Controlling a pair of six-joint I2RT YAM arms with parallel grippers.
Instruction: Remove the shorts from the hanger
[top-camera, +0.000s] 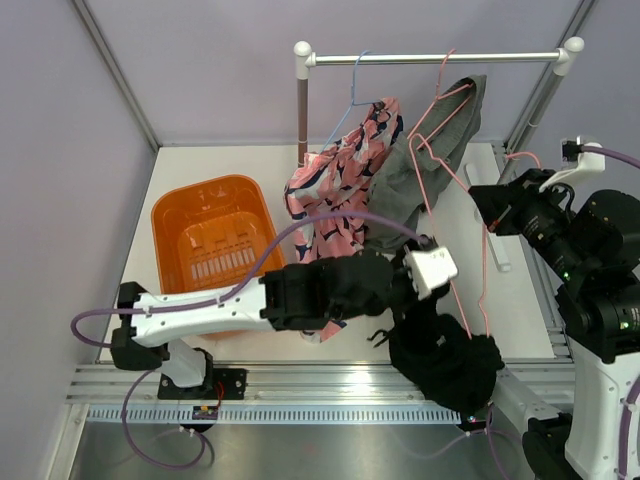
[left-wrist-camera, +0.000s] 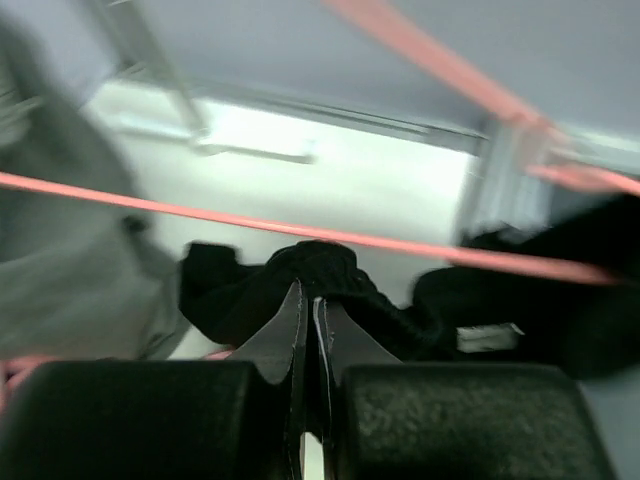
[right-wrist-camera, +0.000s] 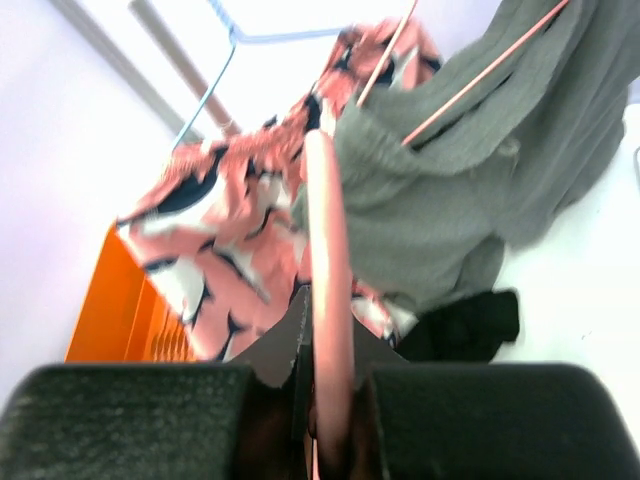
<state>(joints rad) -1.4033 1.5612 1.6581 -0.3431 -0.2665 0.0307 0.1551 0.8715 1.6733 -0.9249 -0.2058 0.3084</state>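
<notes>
One pink hanger (top-camera: 485, 280) lengthwise far-to-near, black shorts (top-camera: 445, 365) bunched at near end

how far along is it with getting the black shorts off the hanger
Done: the pink hanger looks off the rail, clamped in the right gripper. In hand: the left gripper is shut on the black shorts. Left: the hanger's lower end seems to run into the shorts, so they likely need pulling free.
</notes>
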